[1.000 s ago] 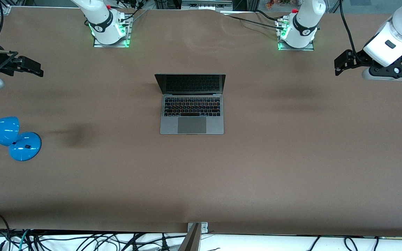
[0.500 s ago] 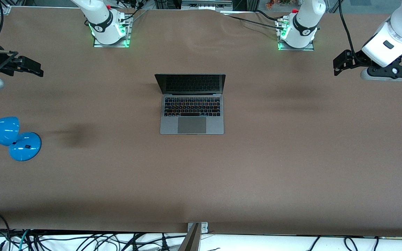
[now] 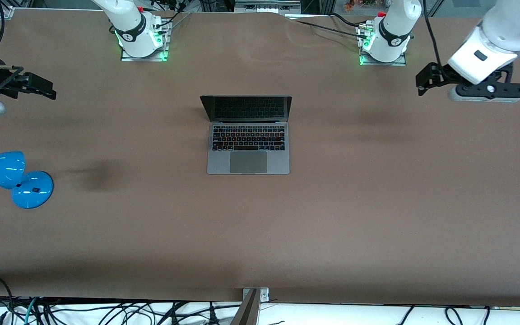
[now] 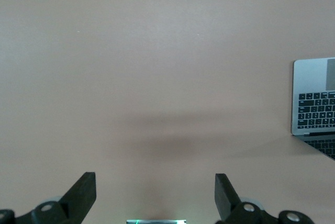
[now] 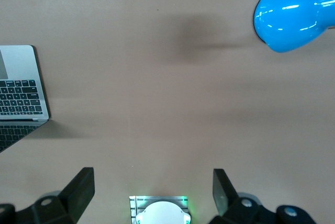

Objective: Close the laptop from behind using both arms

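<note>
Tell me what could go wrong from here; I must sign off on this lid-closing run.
1. Both end effectors are well away from the laptop: the left end effector over the table's left-arm end, the right end effector over the other end. Uneven arrival could twist the lid.
2. The laptop lies loose on the table; a push on the lid might slide it toward the front camera.
3. The lamp sits below the right arm's path.
</note>
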`<state>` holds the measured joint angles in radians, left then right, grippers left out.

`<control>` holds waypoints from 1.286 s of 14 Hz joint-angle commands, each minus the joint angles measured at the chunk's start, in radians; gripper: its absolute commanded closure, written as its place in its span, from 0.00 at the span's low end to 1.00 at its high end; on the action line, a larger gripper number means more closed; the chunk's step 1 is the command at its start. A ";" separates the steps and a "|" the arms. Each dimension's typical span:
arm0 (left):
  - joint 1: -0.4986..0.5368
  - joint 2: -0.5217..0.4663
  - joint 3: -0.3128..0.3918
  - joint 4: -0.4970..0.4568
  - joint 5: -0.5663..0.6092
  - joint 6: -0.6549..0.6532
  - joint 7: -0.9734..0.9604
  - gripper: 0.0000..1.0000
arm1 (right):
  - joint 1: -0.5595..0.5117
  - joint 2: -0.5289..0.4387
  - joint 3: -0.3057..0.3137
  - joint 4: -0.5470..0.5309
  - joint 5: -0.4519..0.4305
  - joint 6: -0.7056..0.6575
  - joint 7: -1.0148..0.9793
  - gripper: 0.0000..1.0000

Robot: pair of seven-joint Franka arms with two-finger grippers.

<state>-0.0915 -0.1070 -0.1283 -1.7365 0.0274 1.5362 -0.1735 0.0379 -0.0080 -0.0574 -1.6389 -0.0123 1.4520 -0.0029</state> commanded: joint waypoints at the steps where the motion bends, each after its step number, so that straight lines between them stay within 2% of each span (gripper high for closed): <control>1: -0.002 0.021 -0.033 0.020 -0.024 -0.019 -0.020 0.00 | -0.004 -0.001 -0.001 0.005 0.017 -0.007 -0.006 0.00; 7: -0.005 0.055 -0.171 0.031 -0.038 -0.019 -0.207 0.00 | -0.004 -0.001 -0.001 0.005 0.017 -0.007 -0.006 0.00; 10: -0.005 0.081 -0.232 0.032 -0.102 -0.019 -0.314 0.00 | -0.004 -0.001 -0.001 0.007 0.017 -0.007 -0.008 0.00; 14: -0.024 0.118 -0.280 0.032 -0.204 -0.019 -0.475 0.00 | -0.004 -0.001 -0.001 0.005 0.017 -0.007 -0.008 0.00; 18: -0.028 0.130 -0.376 0.031 -0.296 -0.019 -0.647 0.00 | -0.004 -0.001 -0.001 0.005 0.017 -0.009 -0.008 0.00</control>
<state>-0.1165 0.0059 -0.4586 -1.7359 -0.2329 1.5322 -0.7246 0.0379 -0.0080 -0.0574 -1.6389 -0.0122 1.4520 -0.0029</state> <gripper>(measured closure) 0.000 0.000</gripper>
